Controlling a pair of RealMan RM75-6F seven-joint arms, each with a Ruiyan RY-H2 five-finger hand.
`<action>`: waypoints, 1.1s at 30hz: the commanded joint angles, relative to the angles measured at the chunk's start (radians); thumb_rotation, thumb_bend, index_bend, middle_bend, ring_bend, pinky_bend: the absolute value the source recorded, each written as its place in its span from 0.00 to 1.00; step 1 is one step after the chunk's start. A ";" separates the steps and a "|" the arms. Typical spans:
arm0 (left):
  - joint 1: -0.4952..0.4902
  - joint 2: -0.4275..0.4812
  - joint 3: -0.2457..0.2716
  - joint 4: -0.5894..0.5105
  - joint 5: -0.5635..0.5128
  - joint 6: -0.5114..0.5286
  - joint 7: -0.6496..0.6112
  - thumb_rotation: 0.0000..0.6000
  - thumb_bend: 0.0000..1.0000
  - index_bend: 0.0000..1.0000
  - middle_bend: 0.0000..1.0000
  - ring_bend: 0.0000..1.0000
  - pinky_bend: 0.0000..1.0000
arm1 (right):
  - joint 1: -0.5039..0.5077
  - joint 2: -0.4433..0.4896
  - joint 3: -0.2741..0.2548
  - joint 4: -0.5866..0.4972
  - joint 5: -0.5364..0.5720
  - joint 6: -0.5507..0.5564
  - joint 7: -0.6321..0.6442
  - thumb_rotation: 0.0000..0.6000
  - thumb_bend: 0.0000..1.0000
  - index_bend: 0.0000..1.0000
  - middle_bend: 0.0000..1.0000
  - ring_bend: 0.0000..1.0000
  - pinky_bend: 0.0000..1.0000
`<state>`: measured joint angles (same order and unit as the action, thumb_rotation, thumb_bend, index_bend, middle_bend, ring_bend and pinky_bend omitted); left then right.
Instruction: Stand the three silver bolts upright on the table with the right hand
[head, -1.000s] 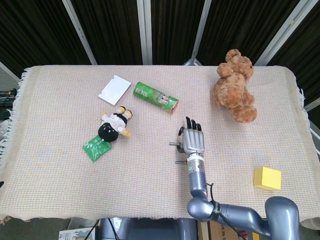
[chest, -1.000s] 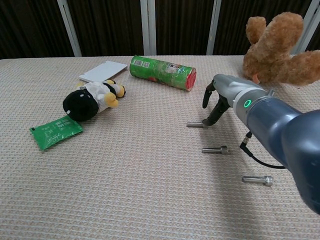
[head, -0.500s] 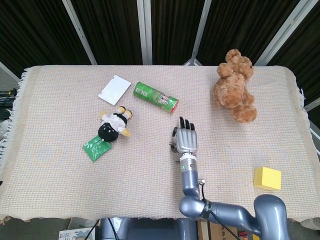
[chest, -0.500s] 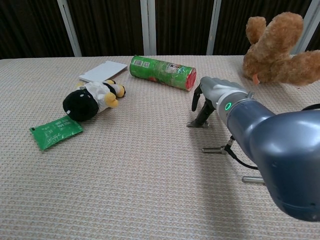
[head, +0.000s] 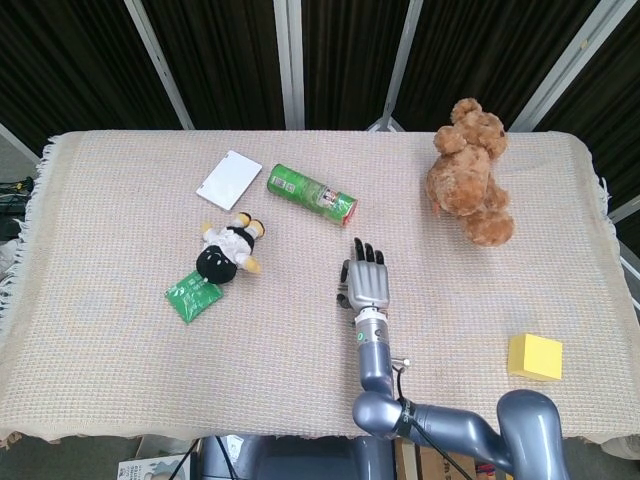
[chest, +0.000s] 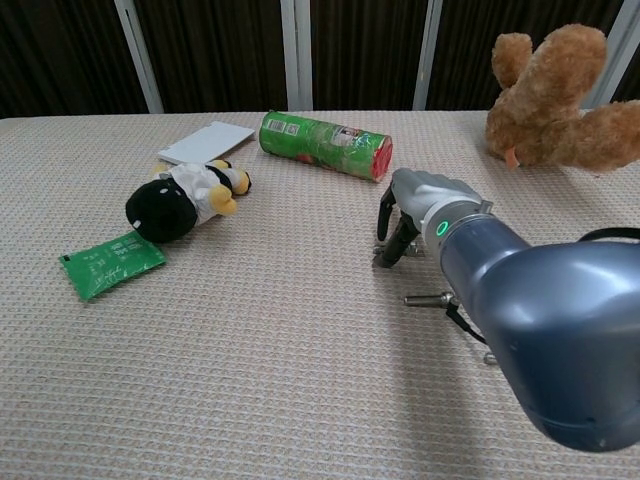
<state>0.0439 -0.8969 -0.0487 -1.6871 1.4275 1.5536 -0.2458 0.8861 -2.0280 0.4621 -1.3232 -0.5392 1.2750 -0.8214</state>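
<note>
The first bolt (chest: 380, 248) lies flat on the counter (chest: 250, 380), just in front of the red end of the green can (chest: 325, 145). The right hand (chest: 400, 222) is down on top of it, with its fingers (chest: 388, 212) curled around it. I think it is there to pick the bolt up and stand it on its end. I cannot tell if the hand has hold of the bolt or is only touching it.

The second bolt (chest: 424, 299) also lies flat, a bit further out from the can than the first. It looks like nobody has stood it up yet. The big grey arm (chest: 540, 330) hides the spot where the third bolt should be, so I cannot see it. I see no left hand at all.

A white card (chest: 207, 142) lies left of the can. A penguin toy (chest: 185, 200) and a green packet (chest: 112, 262) lie left of the can too, but nearer to me. A brown teddy bear (chest: 555, 95) sits well off to the can's right. A yellow block (head: 534, 356) is far from the can, near the front right edge.

The counter has a bumpy, pale woven cloth on it, so a thin bolt may wobble. Behind it are dark panels and grey metal posts.
</note>
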 joint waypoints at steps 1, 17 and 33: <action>-0.001 0.000 0.000 0.000 -0.001 -0.002 0.002 1.00 0.09 0.11 0.05 0.03 0.10 | 0.001 -0.003 0.004 0.010 0.001 -0.006 0.006 1.00 0.25 0.57 0.00 0.05 0.11; 0.000 0.000 -0.001 -0.005 -0.002 -0.006 0.008 1.00 0.09 0.11 0.05 0.03 0.10 | 0.004 -0.003 0.004 0.018 0.005 -0.024 0.002 1.00 0.29 0.59 0.00 0.06 0.11; 0.002 0.002 -0.002 -0.006 -0.005 -0.007 0.006 1.00 0.09 0.11 0.05 0.03 0.10 | 0.014 0.003 0.012 0.030 0.040 -0.039 -0.032 1.00 0.30 0.61 0.00 0.06 0.11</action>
<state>0.0455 -0.8950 -0.0510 -1.6932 1.4220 1.5465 -0.2394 0.9002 -2.0267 0.4732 -1.2917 -0.5008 1.2367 -0.8525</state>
